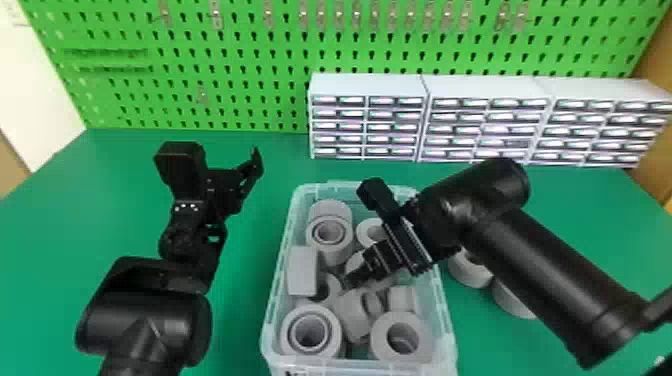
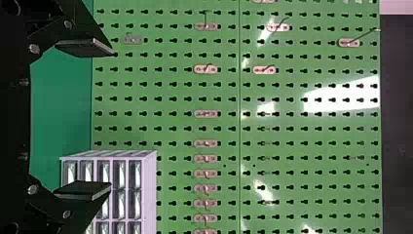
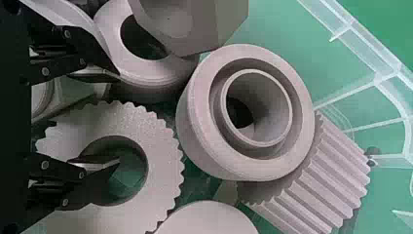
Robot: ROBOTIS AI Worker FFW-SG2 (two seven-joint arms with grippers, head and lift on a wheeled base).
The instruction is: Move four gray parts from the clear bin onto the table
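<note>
Bin [image 1: 446, 320], one, head view, seemingly kept central for reach; gray parts [image 1: 471, 274], two visible, beside it on the table [image 1: 275, 160], presumably delivered. Left wrist view: left gripper [image 2: 112, 118], one, spread and empty, likely waiting. Right wrist view: right gripper [image 3: 118, 119], one, spread and empty, one finger over the hole of one toothed ring [image 3: 164, 151], probably to straddle its wall.

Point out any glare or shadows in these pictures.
Left wrist view: white glare patches on the green pegboard; head view: bright highlights on the drawers; right wrist view: shadow deep inside the double-rimmed gray ring and on the ridged gray part beside it.
</note>
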